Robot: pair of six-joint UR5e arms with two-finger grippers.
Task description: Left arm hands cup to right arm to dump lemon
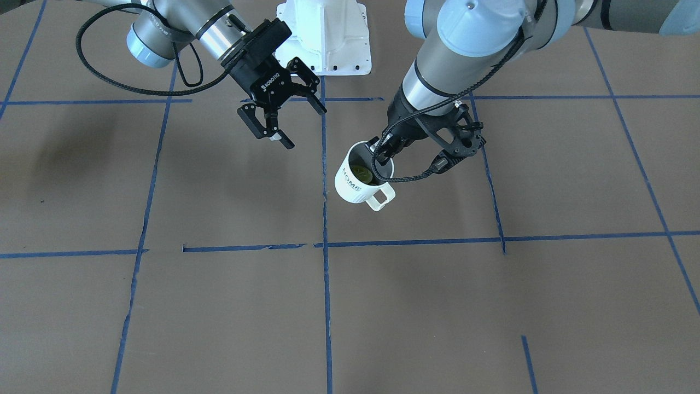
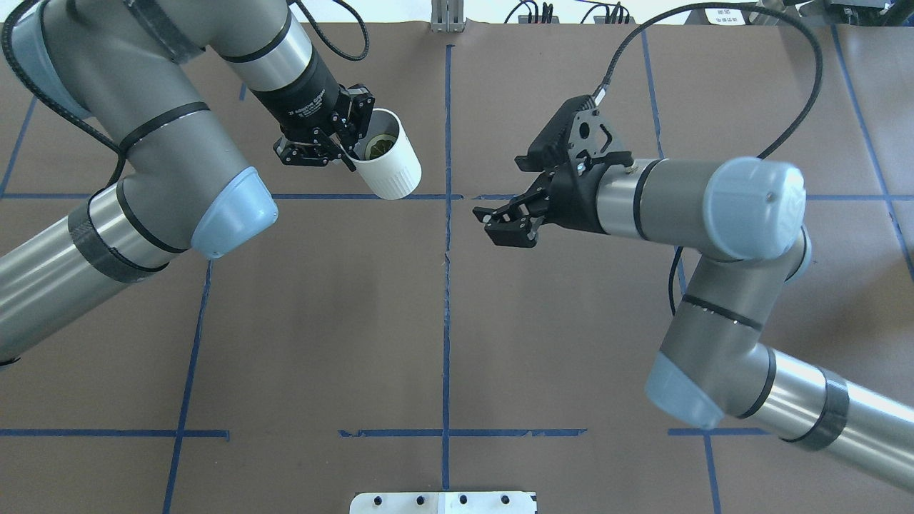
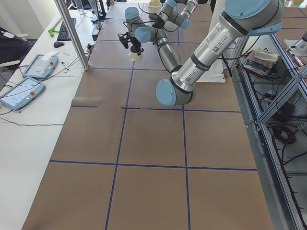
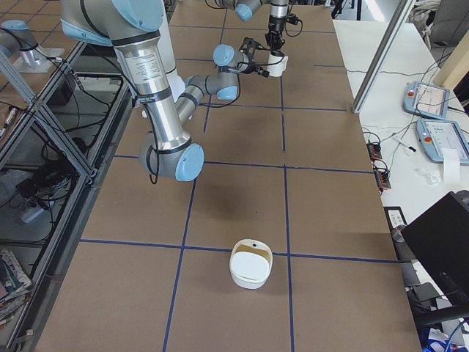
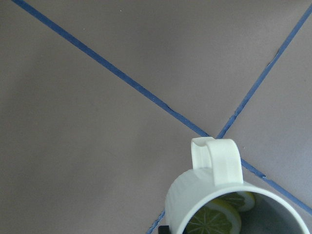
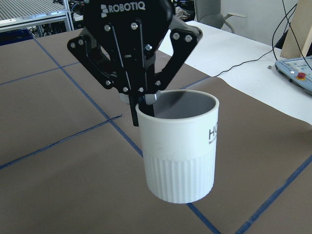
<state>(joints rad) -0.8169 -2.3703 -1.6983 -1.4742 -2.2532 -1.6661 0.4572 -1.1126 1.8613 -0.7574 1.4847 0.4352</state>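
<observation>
Overhead exterior: blue-taped table (image 2: pixel 321 321) beneath cup (image 2: pixel 389 168)

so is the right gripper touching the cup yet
Apart. The overhead view shows the right gripper open, a wide gap from the cup, which the left gripper pinches by its rim.

Blue tape lines (image 1: pixel 327 306) are crossing the brown tabletop (image 1: pixel 229 317) in a grid. A white desk (image 3: pixel 29 143) is running along its far side, carrying two teach pendants (image 3: pixel 21 92) and a keyboard (image 3: pixel 64 28).
</observation>
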